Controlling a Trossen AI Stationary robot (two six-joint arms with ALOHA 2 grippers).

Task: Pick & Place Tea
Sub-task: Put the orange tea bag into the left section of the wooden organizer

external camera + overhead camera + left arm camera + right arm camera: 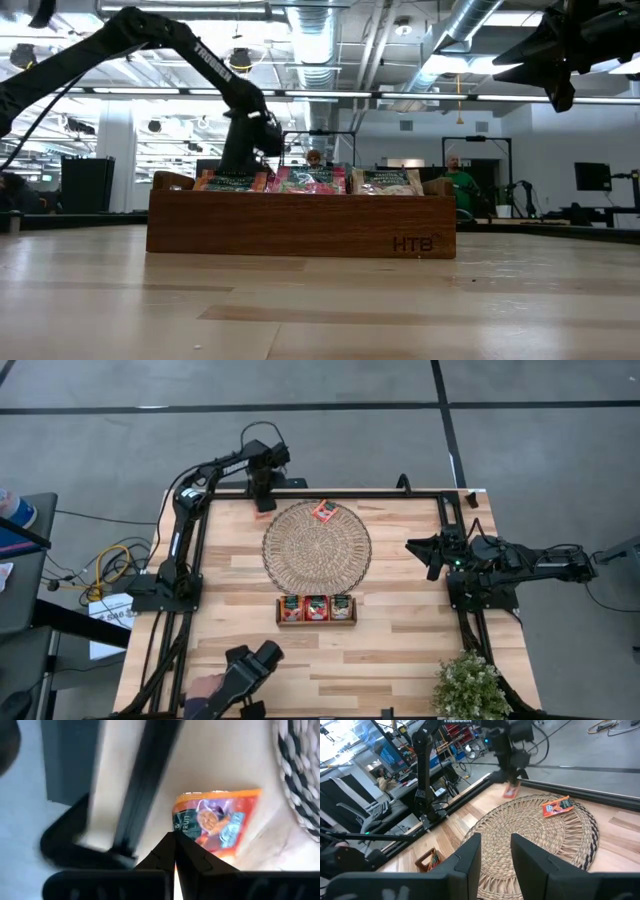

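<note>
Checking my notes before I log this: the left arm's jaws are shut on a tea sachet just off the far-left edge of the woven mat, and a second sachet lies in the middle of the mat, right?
Not quite. The second sachet lies near the mat's far edge, not its middle, as the high view shows. The rest holds: the left gripper is shut on a tea sachet just off the mat.

An industrial lab: exposed ceiling ducts [480, 40], strip lights, monitors [387, 755], concrete floor [320, 382].
</note>
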